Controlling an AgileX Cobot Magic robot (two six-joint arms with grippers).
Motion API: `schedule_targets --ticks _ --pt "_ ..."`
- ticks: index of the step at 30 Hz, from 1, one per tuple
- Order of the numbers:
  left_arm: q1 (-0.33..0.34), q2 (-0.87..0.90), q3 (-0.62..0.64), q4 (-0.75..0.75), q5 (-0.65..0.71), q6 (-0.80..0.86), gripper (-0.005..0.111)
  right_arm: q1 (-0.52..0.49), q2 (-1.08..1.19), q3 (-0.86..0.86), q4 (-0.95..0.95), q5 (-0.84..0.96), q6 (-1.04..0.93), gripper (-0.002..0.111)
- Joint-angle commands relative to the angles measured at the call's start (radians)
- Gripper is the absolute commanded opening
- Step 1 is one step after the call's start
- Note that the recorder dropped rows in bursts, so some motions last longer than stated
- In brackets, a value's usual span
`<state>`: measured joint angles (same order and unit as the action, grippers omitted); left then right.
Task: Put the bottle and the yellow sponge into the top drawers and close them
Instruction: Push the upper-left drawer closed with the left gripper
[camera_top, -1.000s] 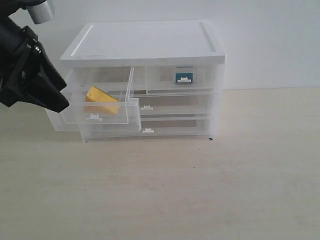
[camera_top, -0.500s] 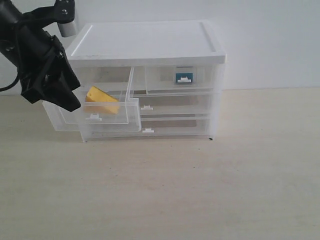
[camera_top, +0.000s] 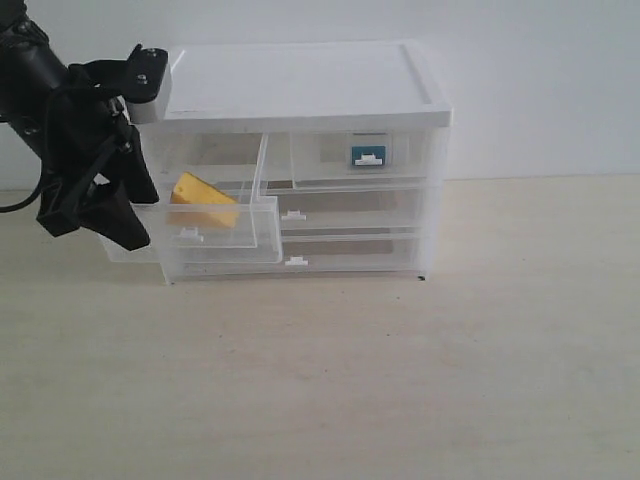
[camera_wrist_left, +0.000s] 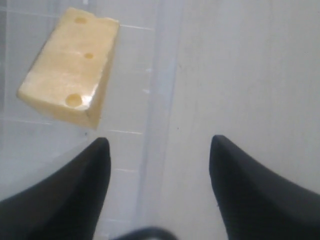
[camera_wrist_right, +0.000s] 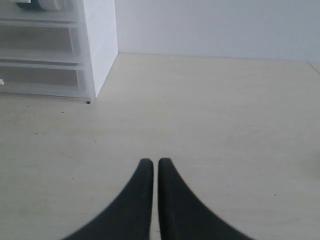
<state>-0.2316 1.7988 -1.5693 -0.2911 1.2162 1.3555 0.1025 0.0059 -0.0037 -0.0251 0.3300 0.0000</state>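
**Foreground.** The pale wooden table (camera_top: 400, 380) is bare from the front edge to the cabinet. The right gripper (camera_wrist_right: 155, 167) shows only in its own wrist view. It is well above the table with its fingers drawn together to a hairline slit, and nothing is held between them. Ahead of it, well apart, stands the right front corner of the drawer cabinet (camera_wrist_right: 100, 50).

**Middle ground, left.** The top left drawer (camera_top: 215, 235) is pulled out well past the cabinet face and sits slightly askew. Its tab handle (camera_top: 187, 235) faces forward. The yellow sponge (camera_top: 203, 202) lies inside on the drawer floor, tilted, clear of the front wall. In the left wrist view the sponge (camera_wrist_left: 70, 65) shows three small round holes on its upper face.

The left gripper (camera_top: 92, 232) hangs just beside the outer left side of this drawer with its jaws spread wide and nothing held. In its wrist view the left gripper (camera_wrist_left: 160, 141) straddles a translucent drawer wall (camera_wrist_left: 162, 75). One finger shows over the drawer interior and the other over the table. The sponge is apart from both fingers. The black arm (camera_top: 60, 110) hides the cabinet's upper left corner.

**Cabinet.** The top right drawer (camera_top: 340, 165) is pushed in flush. The bottle (camera_top: 368, 154) shows through its front as a teal patch behind the white tab handle. The two full-width drawers (camera_top: 350, 215) below are pushed in. The white cabinet top (camera_top: 300, 85) carries nothing.

**Background.** A plain white wall (camera_top: 540, 80).
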Motion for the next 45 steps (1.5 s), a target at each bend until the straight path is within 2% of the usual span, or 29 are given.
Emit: schedule_targets --ticks 1,5,8,10,13,20,45 --pt "-0.005 0.011 -0.007 -0.001 0.005 0.006 0.054 -0.001 -0.006 0.004 -0.006 -0.009 0.000 0.001" --pt "-0.005 0.021 -0.007 -0.001 0.005 0.006 0.051 -0.001 -0.006 0.004 -0.006 -0.007 0.000 0.001" --pt "-0.005 0.028 -0.007 -0.007 0.005 0.006 0.041 -0.001 -0.006 0.004 -0.006 -0.007 0.000 0.001" --pt "-0.005 0.027 -0.007 -0.007 0.000 0.006 0.029 -0.001 -0.006 0.004 -0.006 -0.007 0.000 0.001" --pt "-0.005 0.027 -0.007 -0.023 -0.026 0.003 0.005 -0.001 -0.006 0.004 -0.006 -0.007 0.000 0.001" --pt "-0.005 0.027 -0.007 -0.113 -0.091 0.003 0.004 -0.001 -0.006 0.004 -0.006 -0.007 0.000 0.001" --pt "0.013 0.066 -0.007 0.055 -0.384 -0.033 0.004 -0.001 -0.006 0.004 -0.006 -0.007 0.000 0.001"
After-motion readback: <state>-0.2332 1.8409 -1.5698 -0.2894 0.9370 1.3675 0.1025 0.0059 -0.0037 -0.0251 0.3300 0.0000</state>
